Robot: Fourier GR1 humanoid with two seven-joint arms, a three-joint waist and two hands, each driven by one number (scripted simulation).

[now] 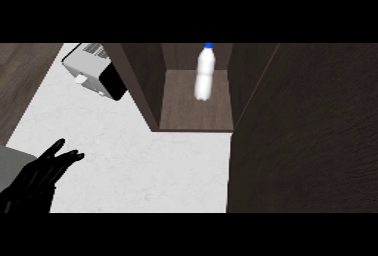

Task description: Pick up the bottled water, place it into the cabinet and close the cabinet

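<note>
White, faintly speckled stone counter [140,165] fills the lower left of the head view, with a dark brown wooden cabinet [148,90] standing open at the top centre. Inside it, a white plastic bottle of water with a blue cap [204,75] stands upright on the brown wooden shelf [196,112], toward the back of the compartment and apart from both side walls. Nothing is touching the bottle.

A broad dark brown wooden panel, apparently the open cabinet door [303,135], takes up the whole right side of the view and runs down to the lower edge.

Left of the cabinet, near the top, a white and black boxy appliance [92,70] sits on the counter; it may be a toaster.

The robot's black left hand [40,172] shows at the lower left edge, fingers straight and slightly spread, holding nothing. The right hand is not visible.

Judging from how things lie, the bottle is already placed, so the step in hand is closing the cabinet. The next move would call for a hand to reach the door panel and swing it across the opening until it meets the frame, without knocking the bottle.

No brand, label or writing can be read on the bottle or the appliance
</note>
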